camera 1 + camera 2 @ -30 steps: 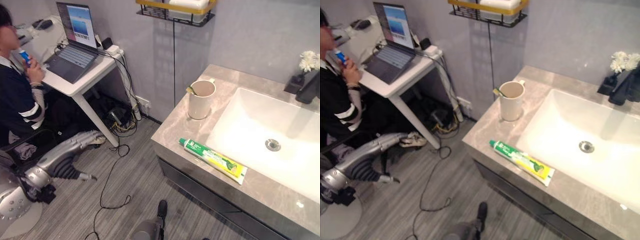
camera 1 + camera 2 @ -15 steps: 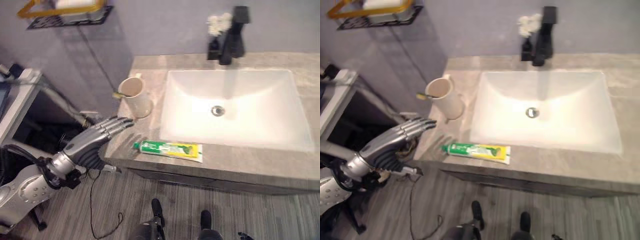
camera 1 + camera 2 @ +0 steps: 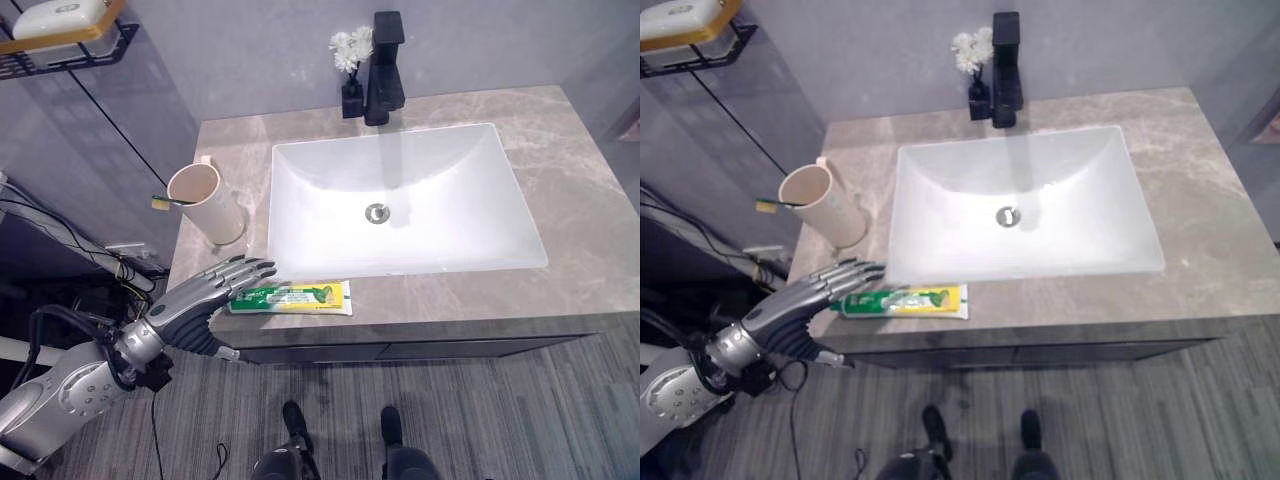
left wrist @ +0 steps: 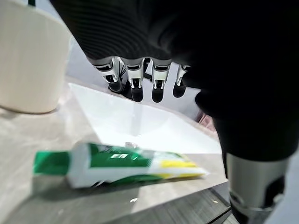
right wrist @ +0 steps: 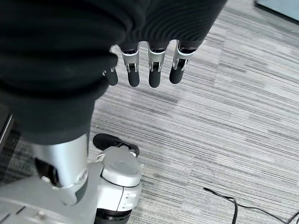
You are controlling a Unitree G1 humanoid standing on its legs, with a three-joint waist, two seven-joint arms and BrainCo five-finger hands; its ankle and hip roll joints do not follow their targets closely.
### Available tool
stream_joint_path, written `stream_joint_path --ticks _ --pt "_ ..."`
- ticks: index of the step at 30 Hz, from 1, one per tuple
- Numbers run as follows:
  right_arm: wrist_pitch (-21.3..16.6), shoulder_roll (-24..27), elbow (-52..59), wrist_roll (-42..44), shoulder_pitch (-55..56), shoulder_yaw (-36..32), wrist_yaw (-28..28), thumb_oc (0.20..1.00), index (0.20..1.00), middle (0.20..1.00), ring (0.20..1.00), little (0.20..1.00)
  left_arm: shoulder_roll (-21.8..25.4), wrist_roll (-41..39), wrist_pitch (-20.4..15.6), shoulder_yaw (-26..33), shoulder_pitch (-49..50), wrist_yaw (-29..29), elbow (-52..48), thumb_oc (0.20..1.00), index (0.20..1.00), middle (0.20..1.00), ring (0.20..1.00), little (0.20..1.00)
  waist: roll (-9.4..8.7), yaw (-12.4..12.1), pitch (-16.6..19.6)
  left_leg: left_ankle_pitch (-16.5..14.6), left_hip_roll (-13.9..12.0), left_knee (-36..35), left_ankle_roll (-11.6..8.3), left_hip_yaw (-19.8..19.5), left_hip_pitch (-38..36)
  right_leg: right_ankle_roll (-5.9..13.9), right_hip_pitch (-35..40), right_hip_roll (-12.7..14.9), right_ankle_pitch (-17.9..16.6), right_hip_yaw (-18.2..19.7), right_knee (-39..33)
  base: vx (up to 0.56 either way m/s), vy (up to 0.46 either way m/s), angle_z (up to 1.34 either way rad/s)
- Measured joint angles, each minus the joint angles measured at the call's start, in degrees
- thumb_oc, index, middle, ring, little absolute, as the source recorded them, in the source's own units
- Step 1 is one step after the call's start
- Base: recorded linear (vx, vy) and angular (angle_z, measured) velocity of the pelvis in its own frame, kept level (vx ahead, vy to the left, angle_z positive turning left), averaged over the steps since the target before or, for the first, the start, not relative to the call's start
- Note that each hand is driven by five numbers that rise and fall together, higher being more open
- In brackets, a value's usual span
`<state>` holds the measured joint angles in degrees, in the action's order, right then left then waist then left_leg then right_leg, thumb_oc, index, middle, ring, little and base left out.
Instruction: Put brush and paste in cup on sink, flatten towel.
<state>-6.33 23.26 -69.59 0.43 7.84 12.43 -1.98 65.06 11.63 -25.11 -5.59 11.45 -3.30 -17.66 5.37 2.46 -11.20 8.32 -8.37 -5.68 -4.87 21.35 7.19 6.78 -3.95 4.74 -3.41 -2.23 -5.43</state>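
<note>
Left eye view shows the whole sink from above now. Half a second ago the camera looked from more to the side, so the whole picture has turned; the things on the tabletop have not moved.

The cream cup stands on the tabletop to the left of the sink. A toothbrush is in it, with its end sticking out over the rim. The green and yellow paste tube lies flat on the front edge of the tabletop, just in front of the sink.

The left robot hand is closer to the paste than before. Its fingers are straight and spread, with the dark tips right at the green end of the tube. The left wrist view shows those fingers above the paste and not closed on it. It holds nothing.

The right robot hand hangs over the grey floor with loose fingers and grips nothing.

A black tap and small white flowers stand behind the sink. A wall shelf shows at the upper left.
</note>
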Motion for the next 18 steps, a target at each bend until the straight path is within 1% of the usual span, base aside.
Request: stream_joint_path --ticks 6,7,9,10,12,13,16,17,18 --pt "-0.3 -0.1 1.2 1.0 -0.8 0.2 -0.5 1.0 1.0 1.0 1.0 1.0 -1.5 2.7 0.4 0.2 0.3 -1.1 3.5 1.0 1.0 1.0 1.0 1.0 -1.6 -0.2 0.3 0.3 -0.8 0.1 -0.3 -0.1 1.1 -0.71 -1.1 -0.8 -0.4 -0.1 0.5 0.0 -0.014 -0.01" --pt "-0.3 -0.2 1.3 1.1 -1.1 0.5 -0.6 1.0 1.0 1.0 1.0 1.0 -3.8 3.0 0.6 0.2 -0.1 -1.9 5.3 1.0 1.0 1.0 1.0 1.0 -1.72 -0.1 0.5 0.4 -0.8 0.0 -0.17 -0.1 1.1 -0.71 -1.1 -0.8 -0.4 -0.1 0.5 0.0 0.0 0.0" --pt "-0.3 -0.6 1.3 1.1 -1.6 0.6 -0.8 1.0 1.0 1.0 1.0 1.0 -6.5 3.0 1.2 0.1 -0.8 -3.0 7.2 1.0 1.0 1.0 1.0 1.0 -1.94 -0.1 0.6 0.2 -0.9 0.0 -0.42 0.0 1.4 -0.73 -1.6 -0.9 -0.4 0.0 0.4 0.0 0.0 0.0" --pt "-0.4 -0.8 1.3 1.1 -2.0 0.6 -0.8 1.0 1.0 1.0 1.0 1.0 -7.2 3.1 1.7 0.0 -0.9 -3.3 7.9 1.0 1.0 1.0 1.0 1.0 -2.11 -0.1 0.7 0.3 -1.0 0.0 -0.51 0.0 1.8 -0.78 -2.0 -1.0 -0.4 0.0 0.5 0.0 0.0 0.0" --pt "-0.8 -0.9 1.7 1.0 -2.5 0.9 -1.6 1.0 1.0 1.0 1.0 1.0 -10.6 3.2 2.0 -0.9 -1.9 -4.5 10.2 1.0 1.0 1.0 1.0 1.0 -2.34 -0.1 0.8 0.5 -1.0 0.0 -0.48 0.0 2.6 -0.9 -2.7 -1.0 -0.7 0.0 0.5 0.0 0.0 0.0" --pt "-0.9 -0.9 1.7 1.0 -2.7 1.3 -1.6 1.0 1.0 1.0 1.0 1.0 -11.1 3.4 2.4 -1.9 -2.5 -4.7 10.9 1.0 1.0 1.0 1.0 1.0 -2.47 -0.1 0.9 0.6 -1.0 0.0 -0.47 0.0 2.9 -0.91 -3.1 -1.0 -0.7 0.0 0.5 0.0 0.0 0.0" --pt "-1.2 -1.2 1.7 1.0 -2.9 1.3 -1.8 1.0 1.0 1.0 1.0 1.0 -11.5 4.2 2.5 -2.2 -2.7 -5.4 10.9 1.0 1.0 1.0 1.0 1.0 -2.88 -0.1 1.0 0.4 -1.0 0.0 -0.74 0.0 3.1 -0.84 -3.4 -1.0 -0.7 0.0 0.4 0.0 0.0 0.0" --pt "-1.2 -1.2 1.7 1.0 -2.9 1.3 -1.8 1.0 1.0 1.0 1.0 1.0 -11.4 4.2 2.4 -2.2 -2.9 -5.7 11.0 0.9 0.9 0.9 0.9 0.9 -2.9 -0.2 1.0 0.4 -1.0 0.0 -0.75 0.1 3.3 -0.84 -3.7 -1.0 -0.7 0.1 0.4 0.01 0.017 -0.03" --pt "-1.2 -1.2 1.7 1.1 -3.0 1.3 -1.9 1.0 1.0 1.0 1.0 1.0 -11.4 4.3 2.4 -2.2 -3.0 -5.7 10.9 0.576 0.576 0.576 0.576 0.576 -2.89 -0.2 1.0 0.5 -1.0 0.0 -0.75 0.1 3.5 -0.84 -3.9 -1.0 -0.7 0.1 0.5 0.0 0.0 0.0"
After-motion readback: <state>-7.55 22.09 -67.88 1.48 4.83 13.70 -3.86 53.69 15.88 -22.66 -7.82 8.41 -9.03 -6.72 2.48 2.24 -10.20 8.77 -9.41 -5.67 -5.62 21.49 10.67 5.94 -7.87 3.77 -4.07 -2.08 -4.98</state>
